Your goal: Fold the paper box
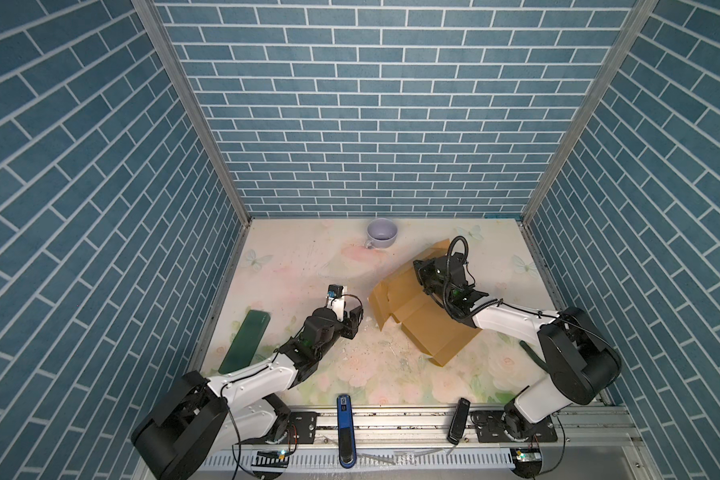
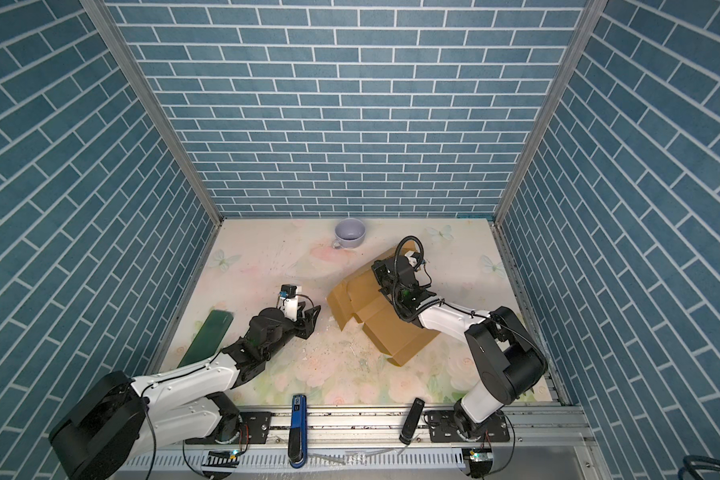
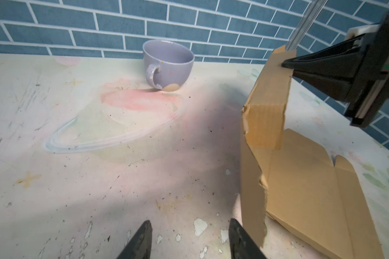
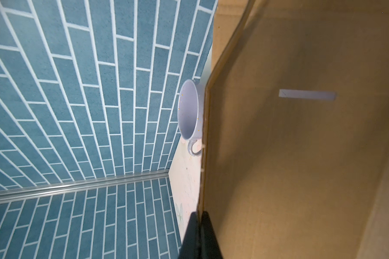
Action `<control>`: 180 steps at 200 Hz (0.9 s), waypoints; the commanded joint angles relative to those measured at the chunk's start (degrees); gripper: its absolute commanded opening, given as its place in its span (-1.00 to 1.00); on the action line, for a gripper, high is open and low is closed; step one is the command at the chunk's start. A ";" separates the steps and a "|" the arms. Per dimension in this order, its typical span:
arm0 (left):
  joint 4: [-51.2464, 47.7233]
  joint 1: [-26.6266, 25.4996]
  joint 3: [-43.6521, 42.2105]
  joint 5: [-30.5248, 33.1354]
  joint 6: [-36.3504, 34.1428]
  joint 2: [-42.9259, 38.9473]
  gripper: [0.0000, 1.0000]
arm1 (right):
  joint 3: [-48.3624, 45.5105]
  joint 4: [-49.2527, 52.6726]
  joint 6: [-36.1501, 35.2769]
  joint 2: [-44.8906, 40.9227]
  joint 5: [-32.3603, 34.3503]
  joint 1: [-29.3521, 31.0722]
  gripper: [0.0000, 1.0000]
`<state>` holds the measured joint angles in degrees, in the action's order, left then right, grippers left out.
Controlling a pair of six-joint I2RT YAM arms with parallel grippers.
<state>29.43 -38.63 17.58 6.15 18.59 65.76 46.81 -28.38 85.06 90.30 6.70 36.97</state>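
The paper box (image 1: 433,332) (image 2: 398,334) is a brown cardboard sheet lying right of the table's middle, with one panel lifted upright and side flaps hanging off it. My right gripper (image 4: 198,215) is shut on the top edge of that raised panel (image 3: 270,112); its black fingers (image 3: 305,65) pinch the cardboard from the right. The lower panel (image 3: 305,186) lies flat on the table. My left gripper (image 3: 190,224) (image 1: 356,318) is open and empty, low over the table just left of the hanging flap (image 3: 253,201), not touching it.
A lavender cup (image 1: 382,234) (image 3: 167,65) stands near the back wall. A dark green flat board (image 1: 246,340) lies along the left edge. A blue tool (image 1: 345,428) and a black device (image 1: 458,419) rest on the front rail. Brick-patterned walls enclose three sides.
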 commanded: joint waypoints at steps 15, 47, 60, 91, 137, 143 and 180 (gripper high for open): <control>-2.17 0.48 3.17 -2.72 -0.80 4.11 0.12 | -3.20 -6.99 -3.84 -2.26 -3.11 -0.06 -1.00; -0.92 0.49 4.33 -5.76 -1.01 7.26 0.12 | -4.07 -9.83 -4.54 -1.91 -5.70 -0.43 -1.00; -0.74 0.49 4.82 -6.70 -1.09 8.13 0.11 | -4.49 -10.67 -4.64 -1.85 -6.46 -0.58 -1.00; 0.32 0.47 6.24 -8.44 -1.36 10.75 0.11 | -5.74 -12.52 -4.51 -1.58 -7.01 -0.85 -1.00; 2.32 -0.17 8.91 -10.93 -0.81 15.44 0.05 | -6.60 -13.93 -4.55 -1.64 -7.39 -1.11 -1.00; 2.35 -0.55 9.24 -10.99 -0.85 15.78 0.04 | -6.79 -14.09 -4.54 -1.63 -7.32 -1.20 -1.00; 2.32 -2.84 10.53 -9.85 -1.03 16.85 0.03 | -8.10 -15.84 -4.29 -1.28 -7.42 -1.45 -1.00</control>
<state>30.72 -40.21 26.48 -3.73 18.15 82.11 40.47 -40.91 82.15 89.82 -0.32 35.83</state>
